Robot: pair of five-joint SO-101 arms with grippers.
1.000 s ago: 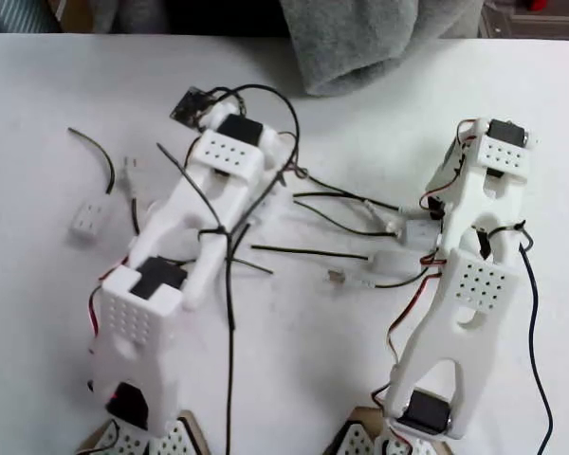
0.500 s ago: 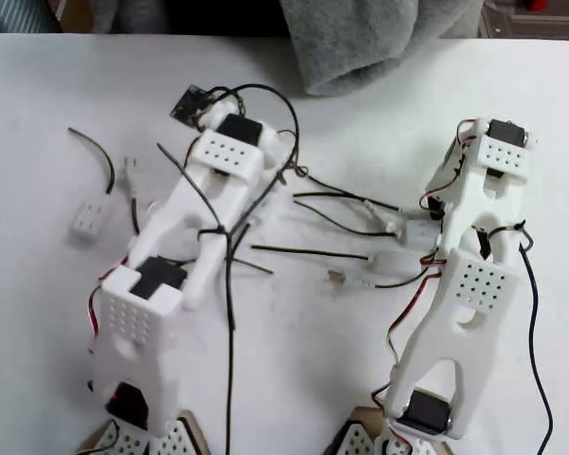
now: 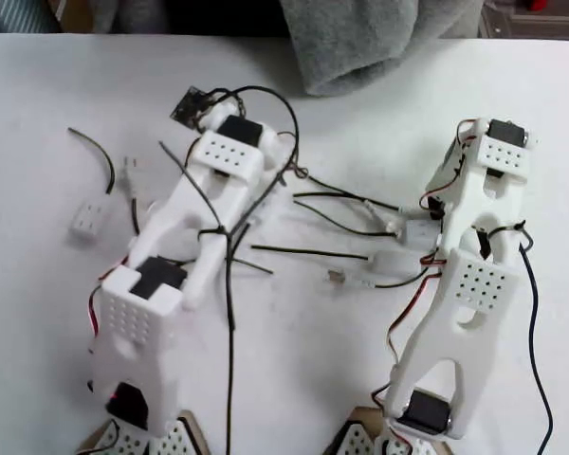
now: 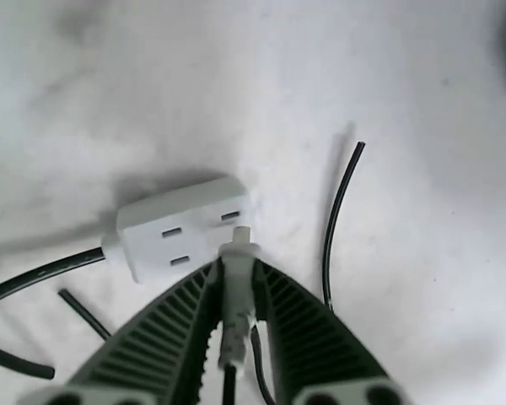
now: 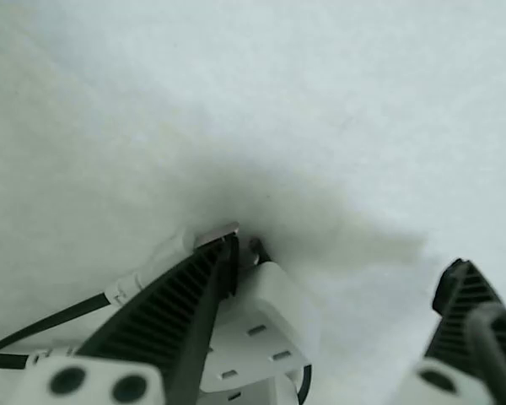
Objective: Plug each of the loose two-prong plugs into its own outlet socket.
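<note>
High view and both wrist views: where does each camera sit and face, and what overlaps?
High view: fixed above the table, looking down on the left arm and right arm.
Left wrist view: on the left arm, looking along the left gripper, shut on a plug, toward an outlet block.
Right wrist view: on the right arm, looking past the open right gripper at a second outlet block.
Shared: high view also shows the second outlet block.

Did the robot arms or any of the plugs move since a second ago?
No, nothing visibly moved. In the high view the left arm and right arm sit in the same spots, and the loose plug, the white socket block and the black cords lie just as before.
</note>
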